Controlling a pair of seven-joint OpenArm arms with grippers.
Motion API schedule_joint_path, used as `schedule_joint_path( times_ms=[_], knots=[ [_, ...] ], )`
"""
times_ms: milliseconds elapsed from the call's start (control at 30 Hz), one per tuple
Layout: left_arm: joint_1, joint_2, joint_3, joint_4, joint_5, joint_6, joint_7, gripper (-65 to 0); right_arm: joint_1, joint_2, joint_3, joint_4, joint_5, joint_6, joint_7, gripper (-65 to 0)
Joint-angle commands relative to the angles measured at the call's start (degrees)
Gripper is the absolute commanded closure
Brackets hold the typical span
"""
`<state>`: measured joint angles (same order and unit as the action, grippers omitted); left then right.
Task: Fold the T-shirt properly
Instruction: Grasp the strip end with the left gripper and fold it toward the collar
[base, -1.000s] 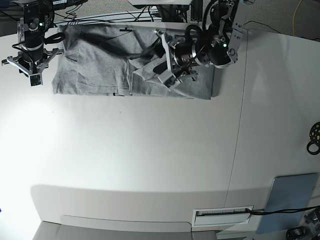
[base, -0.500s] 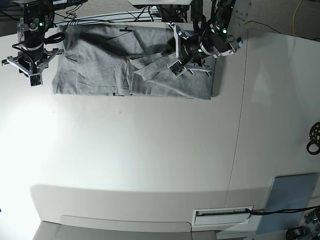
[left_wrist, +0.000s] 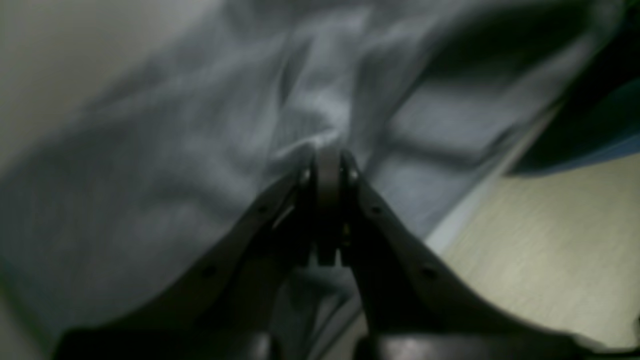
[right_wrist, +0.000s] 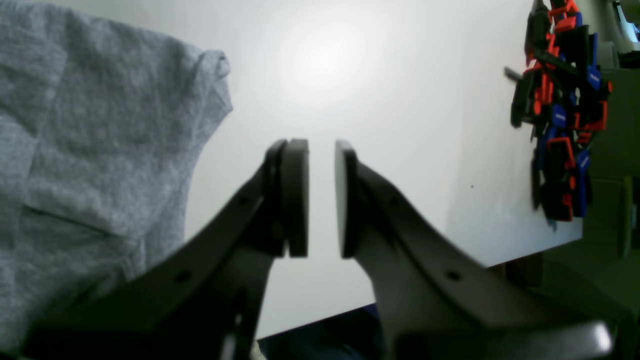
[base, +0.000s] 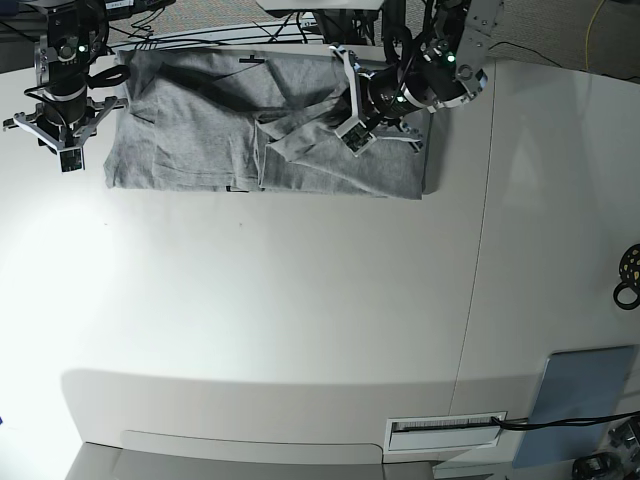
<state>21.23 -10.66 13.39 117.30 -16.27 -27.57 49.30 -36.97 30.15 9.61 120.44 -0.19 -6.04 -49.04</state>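
Note:
The heather-grey T-shirt (base: 200, 130) lies spread along the table's far edge. It fills the blurred left wrist view (left_wrist: 175, 150). My left gripper (base: 345, 112) is over the shirt's right half. It is shut on a pinched fold of the fabric (left_wrist: 327, 152), and a ridge of cloth (base: 295, 135) is drawn up toward it. My right gripper (base: 66, 145) hovers just off the shirt's left edge. It is slightly open and empty (right_wrist: 321, 150), over bare table, with a shirt corner (right_wrist: 90, 150) to its right.
A grey-blue pad (base: 582, 395) lies at the front right. A black ring-shaped object (base: 628, 275) sits at the right edge. A pile of red, blue and black parts (right_wrist: 560, 125) lies near the right gripper. A table seam (base: 478, 260) runs front to back.
My left gripper, shut on the fold, has turned and moved slightly downward, and has just closed. My right arm has not moved.

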Motion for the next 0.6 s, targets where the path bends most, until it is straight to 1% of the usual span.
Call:
schedule_joint_path(
  times_ms=[0, 133, 233, 333, 467, 500, 567],
  knots=[
    [-0.11, 0.17, -0.07, 2.08, -3.13, -0.11, -1.31, 0.0, 0.0, 0.83, 0.63, 0.96, -1.11, -0.66, 1.07, -10.0],
    [-0.11, 0.17, -0.04, 3.69, -16.33, -0.11, -0.39, 0.0, -0.02, 0.81, 0.63, 0.96, -1.11, -0.66, 1.07, -10.0],
    [-0.11, 0.2, -0.04, 3.69, -23.37, -0.11, 4.2, 0.0, -0.02, 0.83, 0.61, 0.96, -1.11, -0.66, 1.03, -10.0],
    [0.09, 0.17, -0.04, 3.69, -27.21, -0.09, 8.37, 0.0, -0.02, 0.83, 0.63, 0.96, -1.11, -0.66, 1.03, -10.0],
    [0.87, 0.17, -0.02, 3.67, -27.47, -0.31, 8.81, -0.5, -0.02, 0.81, 0.61, 0.96, -1.11, -0.68, 0.94, -10.0],
    [0.94, 0.17, -0.02, 3.67, -27.45, -1.09, 8.87, -4.7, -0.02, 0.81, 0.63, 0.96, -1.11, -0.66, 0.92, -10.0],
    [0.96, 0.2, -0.02, 3.67, -27.47, -1.6, 8.79, -17.5, -0.02, 0.81, 0.63, 0.96, -1.11, -0.66, 0.76, -10.0]
  ],
)
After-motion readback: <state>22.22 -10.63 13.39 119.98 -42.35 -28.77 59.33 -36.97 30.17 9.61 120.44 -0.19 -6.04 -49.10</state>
